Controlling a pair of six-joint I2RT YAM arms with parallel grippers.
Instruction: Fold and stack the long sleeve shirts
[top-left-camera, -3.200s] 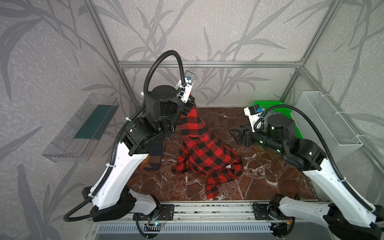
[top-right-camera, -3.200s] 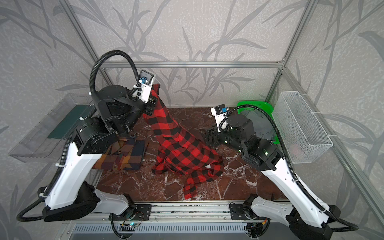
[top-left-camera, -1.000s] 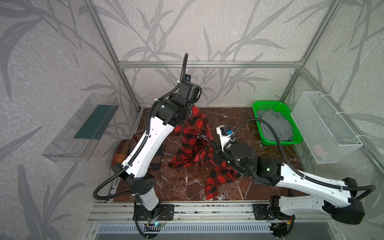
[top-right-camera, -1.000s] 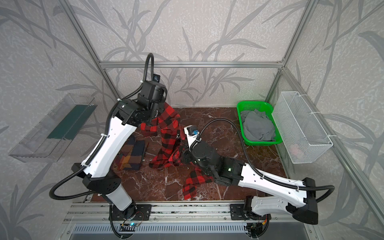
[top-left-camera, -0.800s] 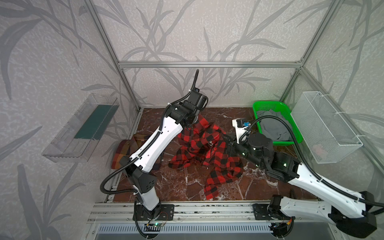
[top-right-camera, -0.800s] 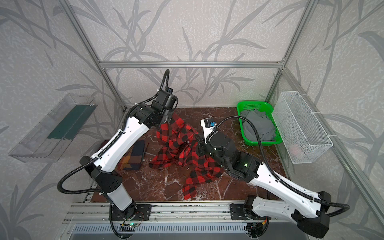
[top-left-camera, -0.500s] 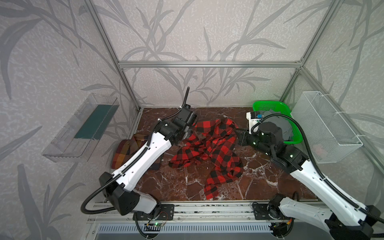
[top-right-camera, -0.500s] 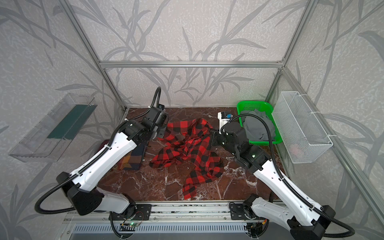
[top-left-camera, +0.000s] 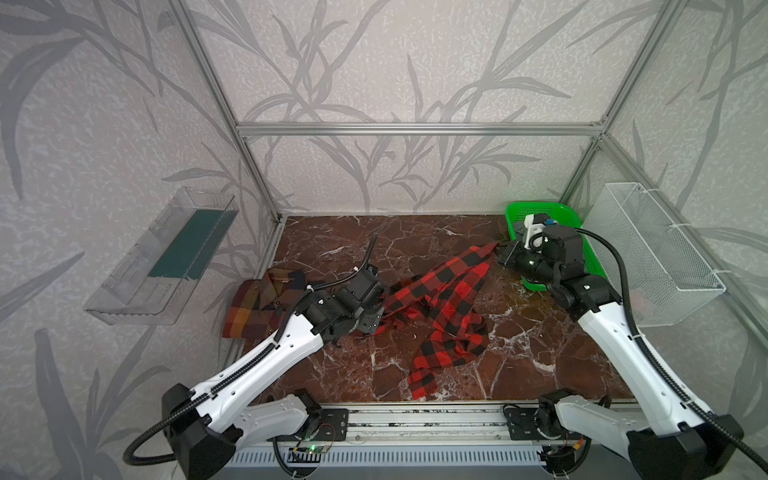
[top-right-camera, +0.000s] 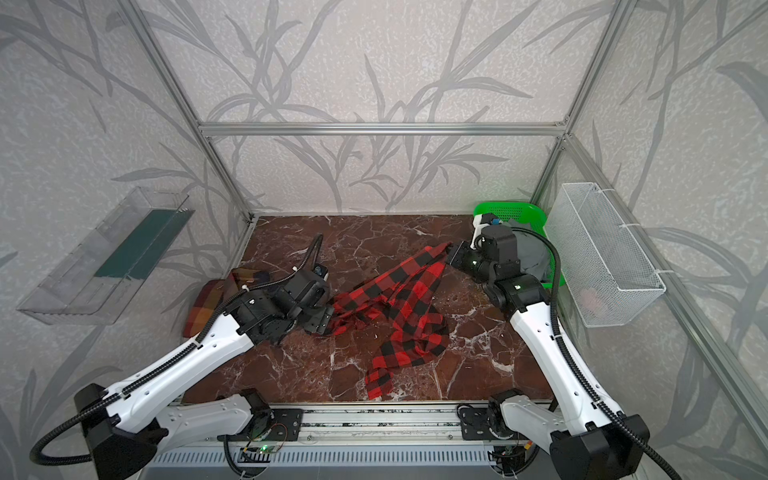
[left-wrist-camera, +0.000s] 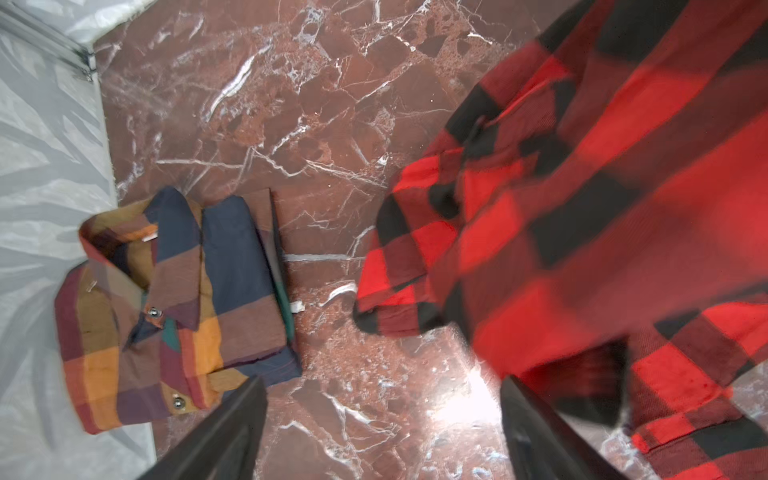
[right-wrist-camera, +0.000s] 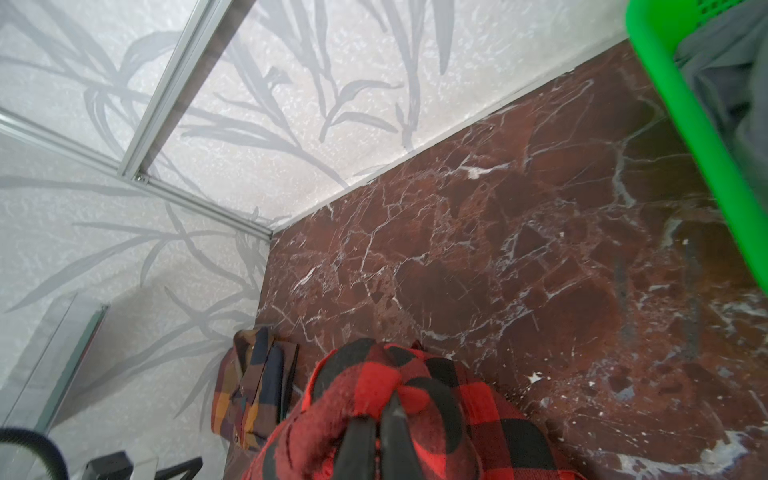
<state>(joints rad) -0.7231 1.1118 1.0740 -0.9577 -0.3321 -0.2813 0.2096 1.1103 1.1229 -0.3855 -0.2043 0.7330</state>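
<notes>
Since a second ago the red shirt (top-left-camera: 449, 299) has been let go by the left gripper (top-left-camera: 375, 322).
Both top views: spread mid-table, 2 o'clock end pinched by the right gripper (top-left-camera: 501, 254); plaid shirt (top-left-camera: 257, 307) folded at 9 o'clock. Left wrist: jaws wide, empty. Right wrist: soft, light cloth bunched in closed jaws; shoulders judged the best hold.

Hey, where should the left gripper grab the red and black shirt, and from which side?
Probably the folded edge of the red and black shirt nearest the open left gripper, approached low from the left: it juts out over bare marble, and the right gripper pinches the far end.
</notes>
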